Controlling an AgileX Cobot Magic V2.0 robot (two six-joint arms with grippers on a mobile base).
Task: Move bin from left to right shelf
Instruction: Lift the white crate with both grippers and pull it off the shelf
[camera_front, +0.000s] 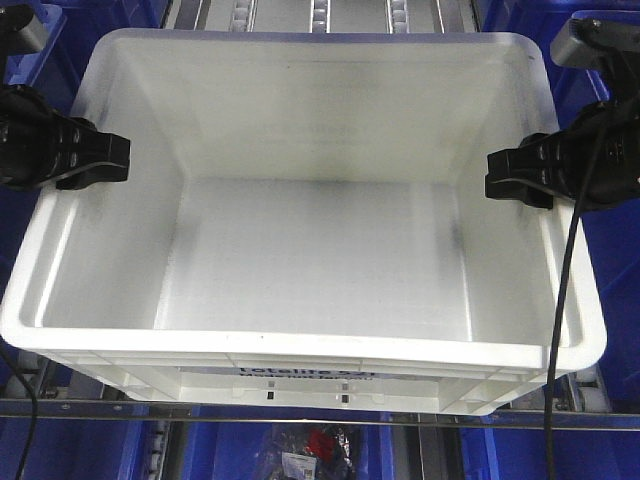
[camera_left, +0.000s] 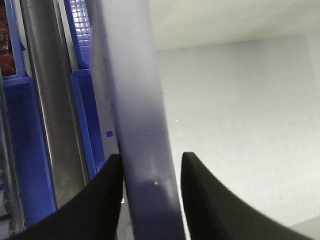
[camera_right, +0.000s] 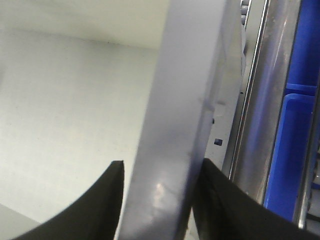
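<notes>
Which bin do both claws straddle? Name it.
The white bin: the left claw and right claw each sit astride one of its side rims. The blue bins around it are untouched.

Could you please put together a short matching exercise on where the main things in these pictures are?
Things:
1. white bin
2. left claw
3. right claw
4. blue bins

Places or states:
A. astride the white bin's right rim
B. empty, in the middle between both claws
C. astride the white bin's left rim
D. outside the white bin, on both sides

Pairs: 1-B, 2-C, 3-A, 4-D
</notes>
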